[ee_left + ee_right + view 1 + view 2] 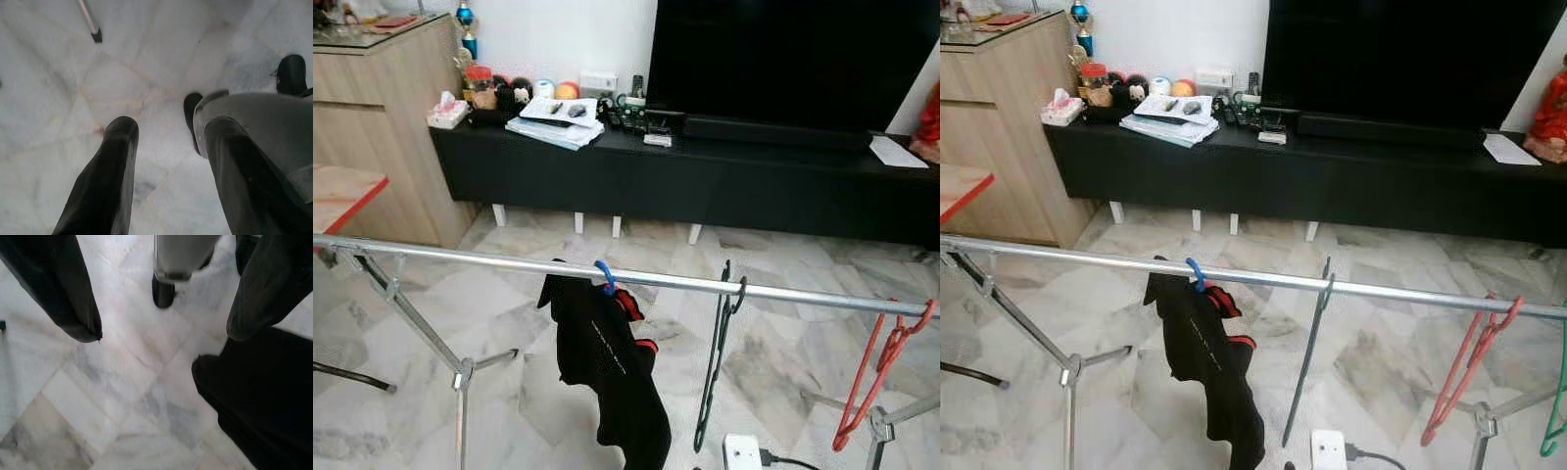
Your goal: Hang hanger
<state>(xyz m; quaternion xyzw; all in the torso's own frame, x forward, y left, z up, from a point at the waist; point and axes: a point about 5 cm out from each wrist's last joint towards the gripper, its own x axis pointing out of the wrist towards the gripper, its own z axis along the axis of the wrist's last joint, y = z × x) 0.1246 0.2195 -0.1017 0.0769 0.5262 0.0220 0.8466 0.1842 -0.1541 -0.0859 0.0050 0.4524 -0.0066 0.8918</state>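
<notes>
Hangers are hanging on the silver metal rail (pixel 509 262): blue hanger (pixel 605 276) carrying a black garment (pixel 607 367) with faint, unreadable white lettering, thin black hanger (pixel 717 352), red plastic hanger (pixel 876 377). Left gripper (pixel 166 137) and right gripper (pixel 164 333) are pointing at marble floor (pixel 509 323), fingers spread, gripping nothing.

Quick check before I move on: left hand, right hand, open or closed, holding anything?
Left hand: open, holding nothing, pointing down at the marble floor.
Right hand: open, holding nothing, also above the floor.
</notes>
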